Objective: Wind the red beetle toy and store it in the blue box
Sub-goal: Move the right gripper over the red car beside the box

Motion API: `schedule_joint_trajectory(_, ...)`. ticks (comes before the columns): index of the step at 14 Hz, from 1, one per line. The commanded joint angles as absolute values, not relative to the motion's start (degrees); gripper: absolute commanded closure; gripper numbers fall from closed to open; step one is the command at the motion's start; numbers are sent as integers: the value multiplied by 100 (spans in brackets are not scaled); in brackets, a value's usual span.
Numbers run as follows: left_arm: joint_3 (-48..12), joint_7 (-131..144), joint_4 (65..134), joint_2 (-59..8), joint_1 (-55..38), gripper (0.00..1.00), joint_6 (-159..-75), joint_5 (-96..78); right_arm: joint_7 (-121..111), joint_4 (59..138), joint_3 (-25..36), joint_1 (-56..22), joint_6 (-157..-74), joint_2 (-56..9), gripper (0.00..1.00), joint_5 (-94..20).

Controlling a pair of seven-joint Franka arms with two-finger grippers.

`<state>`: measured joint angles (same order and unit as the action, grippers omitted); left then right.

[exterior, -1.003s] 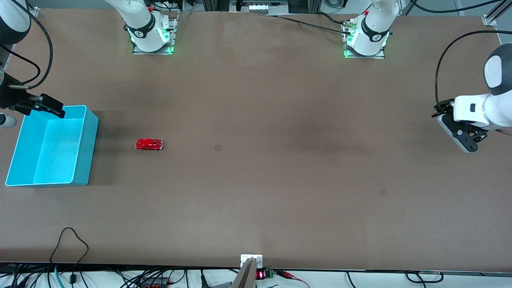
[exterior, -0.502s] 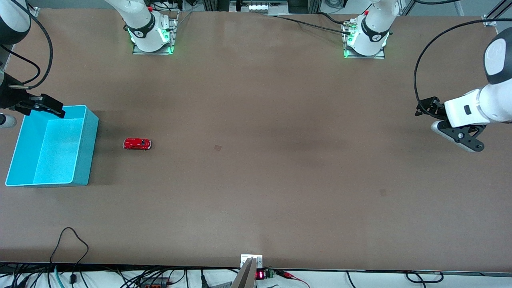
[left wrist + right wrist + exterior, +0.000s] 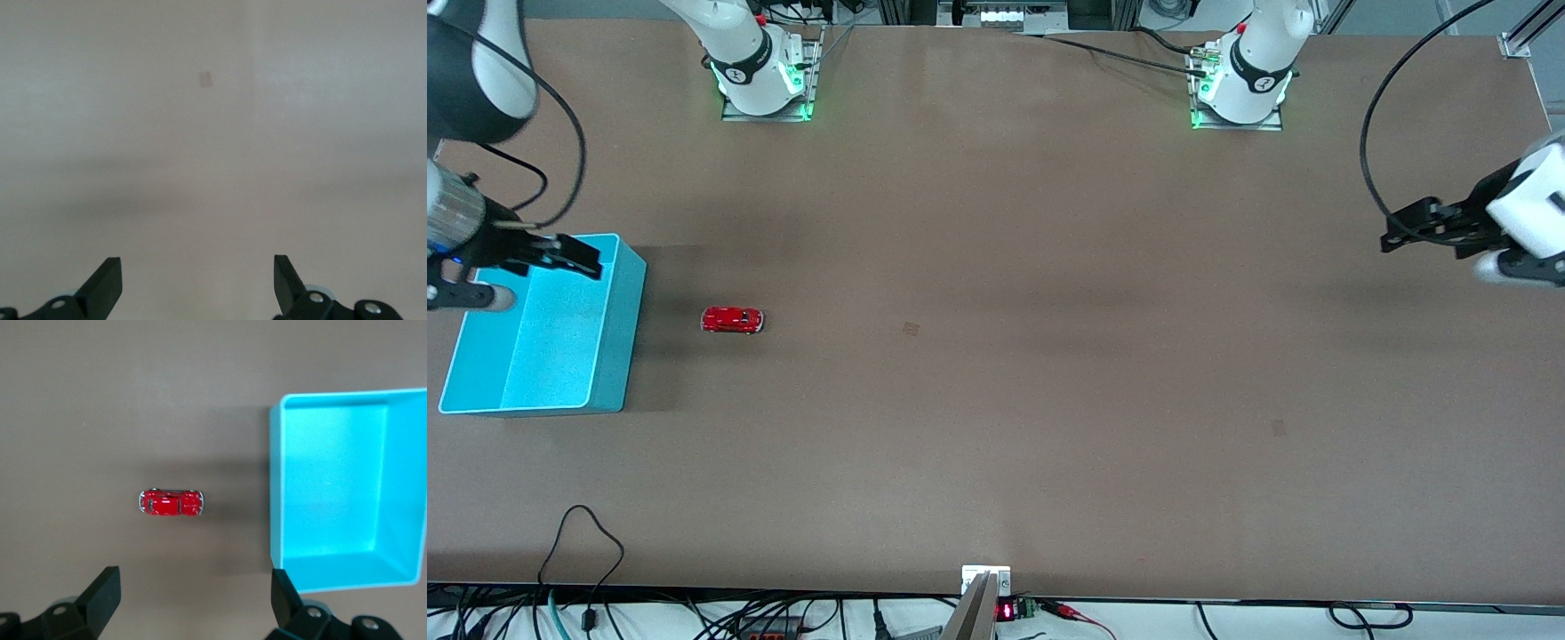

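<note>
Now the right gripper (image 3: 547, 258), jaws wide and empty, has shifted to hover over the blue box (image 3: 627, 338) at the frame's left edge. The left gripper (image 3: 1427, 229), also wide, has risen near the right edge. The red beetle toy (image 3: 732, 320) rests just beside the box, a little closer than before.

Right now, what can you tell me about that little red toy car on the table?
The red beetle toy is a tiny, glossy red car with a rounded body, pale windows and silvery ends, probably painted metal or plastic. It sits upright on its wheels on the brown table, lengthwise along the table, one end pointing at the blue box. It stands beside that box, apart from it, toward the right arm's end. Nothing touches it but the tabletop; no gripper holds it.
</note>
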<state>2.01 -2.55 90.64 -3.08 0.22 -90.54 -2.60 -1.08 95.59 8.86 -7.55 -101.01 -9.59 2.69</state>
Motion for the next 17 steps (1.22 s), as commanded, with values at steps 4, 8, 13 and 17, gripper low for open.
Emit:
schedule_joint_trajectory(4, 396, 9, 9704, 449, -264, 0, -9282, -220, -351, 9396, 888, -1379, -10467, -1941, 0, 159)
schedule_joint_trajectory(8, 37, 44, 9589, 378, -273, 0, -9272, 210, -1727, 9439, 888, -1424, -10660, -2311, 0, 106)
schedule_joint_trajectory(13, -9, 132, 9589, 404, -202, 0, -9133, 202, -3505, 9921, 888, -1371, -11152, -2347, 0, 97)
schedule_joint_trajectory(17, -17, 149, 9580, 431, -202, 0, -8982, -17, -3620, 9967, 888, -1415, -11189, -2312, 0, 70)
